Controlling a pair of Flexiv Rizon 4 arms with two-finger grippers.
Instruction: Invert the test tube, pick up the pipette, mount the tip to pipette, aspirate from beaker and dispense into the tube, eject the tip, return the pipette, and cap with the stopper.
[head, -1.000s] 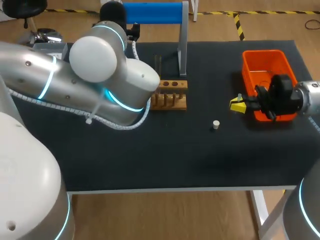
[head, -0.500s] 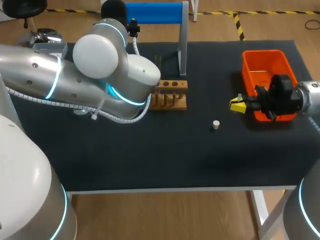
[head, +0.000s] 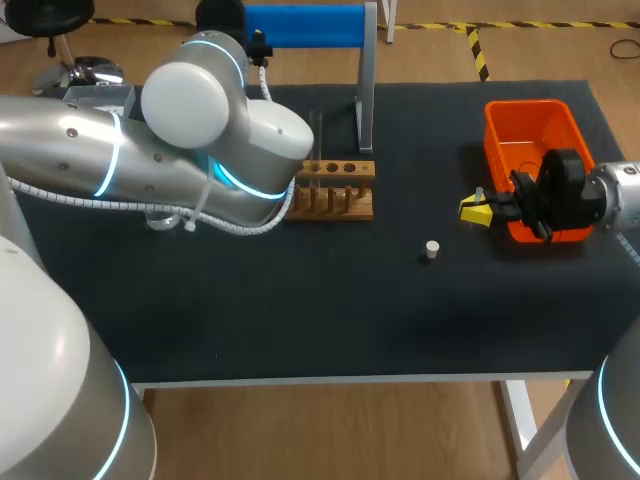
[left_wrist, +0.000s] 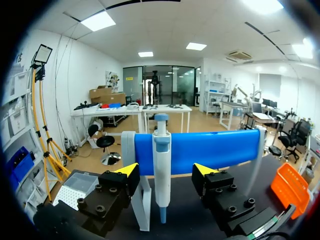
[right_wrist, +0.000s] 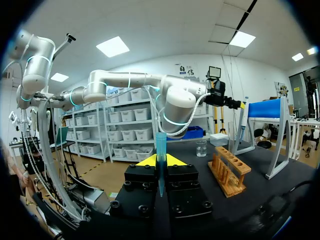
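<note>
The left claw (left_wrist: 168, 170) is spread, and the pipette (left_wrist: 161, 187) hangs straight ahead of its gap, touching neither finger. The pipette's long axis is upright; it hangs on the blue stand (left_wrist: 220, 147) at the far side of the bench (head: 350, 310). This arm is much the nearer, so the pick-up looks to be its job. The stand's left post is just beside the pipette and could catch a finger. Well to the right, the right claw (right_wrist: 160, 161) pinches the pipette tip upright, near the orange bin (head: 525, 125). The rack (head: 335, 190) and stopper (head: 431, 249) lie between the arms.
</note>
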